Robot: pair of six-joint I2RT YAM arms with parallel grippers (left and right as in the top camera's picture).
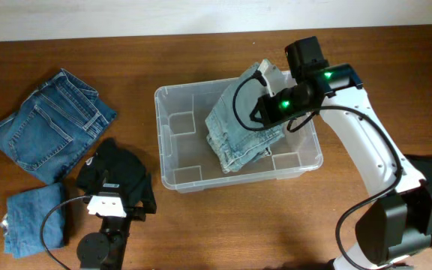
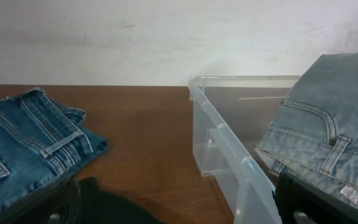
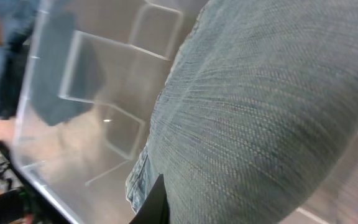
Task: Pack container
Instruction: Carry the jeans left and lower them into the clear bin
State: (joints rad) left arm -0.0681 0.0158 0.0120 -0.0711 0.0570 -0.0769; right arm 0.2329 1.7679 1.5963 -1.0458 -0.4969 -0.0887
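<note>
The container [image 1: 231,180] is a clear plastic bin in the middle of the table. A folded pair of light blue jeans [image 1: 238,135] hangs half inside it, tilted over its right part. My right gripper [image 1: 265,105] is shut on the top of these jeans above the bin's far right. In the right wrist view the light jeans [image 3: 266,112] fill the frame over the container floor [image 3: 92,93], and only one dark finger [image 3: 157,205] shows. My left gripper [image 1: 115,201] is open just above a black garment [image 1: 118,169] left of the bin.
Folded dark blue jeans [image 1: 51,124] lie at the far left, and another folded blue pair [image 1: 36,221] lies at the front left. In the left wrist view the container wall [image 2: 229,155] stands at right and the dark jeans [image 2: 23,137] at left.
</note>
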